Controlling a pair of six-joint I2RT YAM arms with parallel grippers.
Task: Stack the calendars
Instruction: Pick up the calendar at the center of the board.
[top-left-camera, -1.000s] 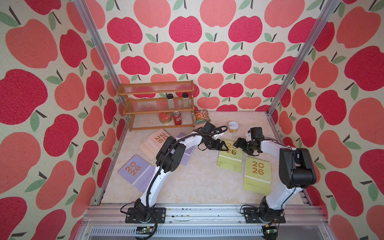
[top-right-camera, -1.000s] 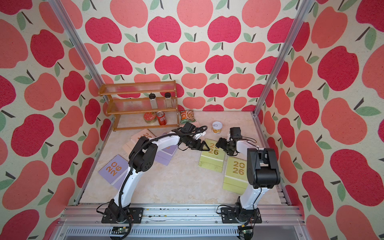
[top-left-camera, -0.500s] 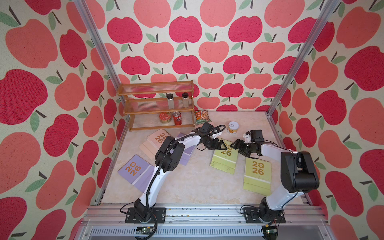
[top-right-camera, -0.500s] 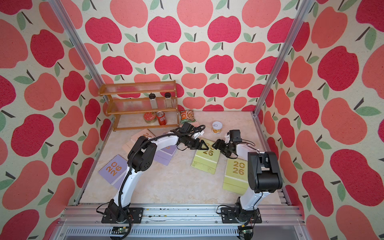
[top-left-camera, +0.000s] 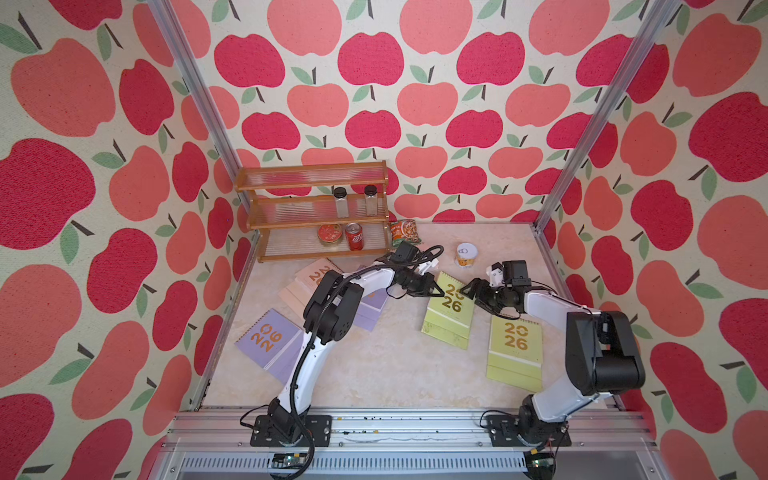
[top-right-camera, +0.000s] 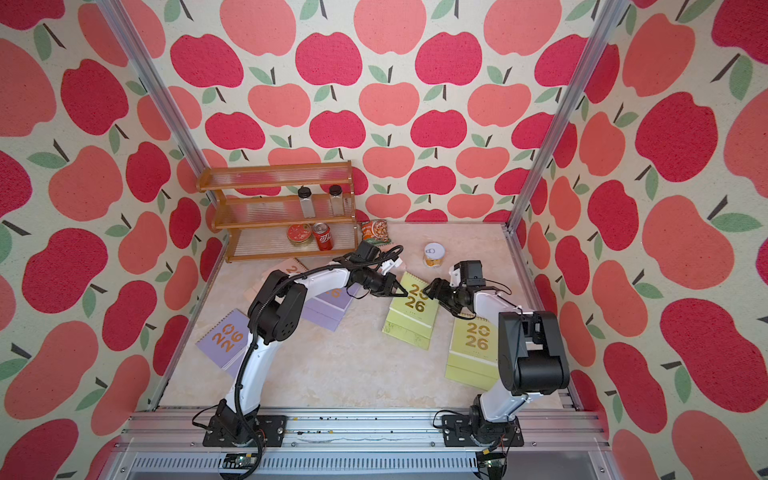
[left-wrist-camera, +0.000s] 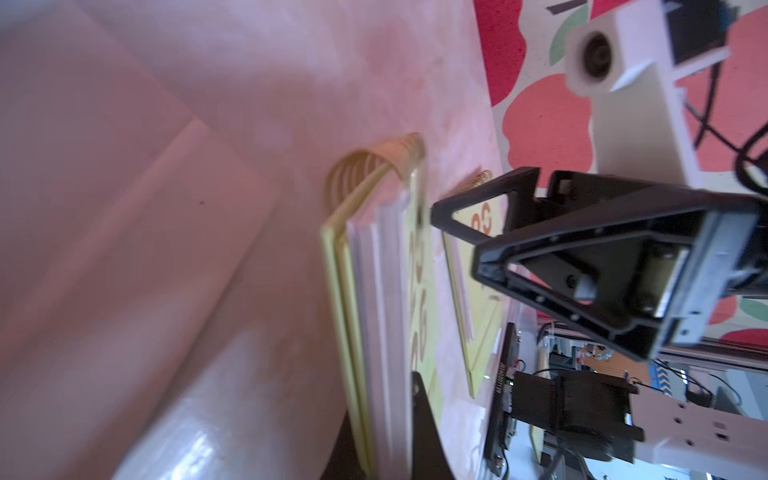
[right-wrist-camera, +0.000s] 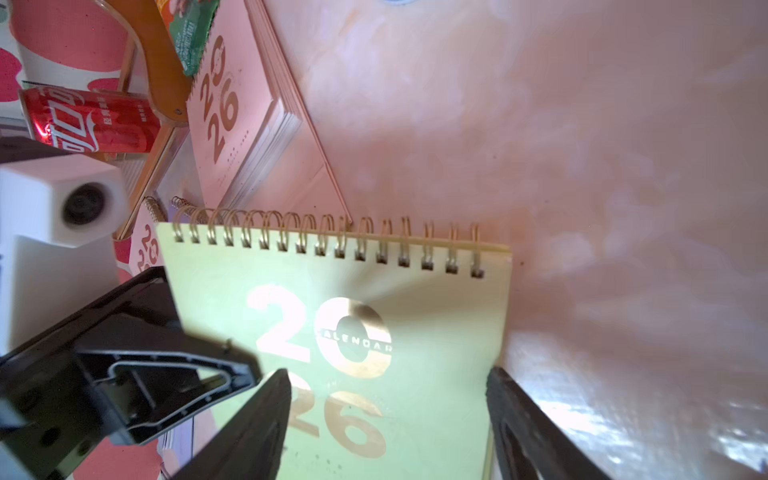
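Note:
A yellow-green calendar (top-left-camera: 451, 316) (top-right-camera: 411, 316) lies mid-table in both top views, gold "2026" up. My left gripper (top-left-camera: 436, 291) (left-wrist-camera: 386, 415) is shut on its left edge near the spiral; the page stack (left-wrist-camera: 374, 270) sits between the jaws. My right gripper (top-left-camera: 469, 289) (right-wrist-camera: 386, 374) is open, low over the same cover (right-wrist-camera: 415, 311), jaws spanning its right part. A second yellow-green calendar (top-left-camera: 515, 349) lies to the right. One lilac calendar (top-left-camera: 268, 338) is front left, another (top-left-camera: 372, 307) lies partly under my left arm. Pink calendars (top-left-camera: 316, 274) (right-wrist-camera: 232, 108) lie by the rack.
A wooden rack (top-left-camera: 316, 216) at the back left holds two jars, a flat tin and a red cola can (top-left-camera: 354, 242). A green snack packet (top-left-camera: 405, 230) leans beside it. A small can (top-left-camera: 464, 254) stands just behind the two grippers.
My left gripper has gone from open to shut on the calendar's left edge. The calendar has shifted slightly left. My right gripper has risen a little over its cover, staying open.

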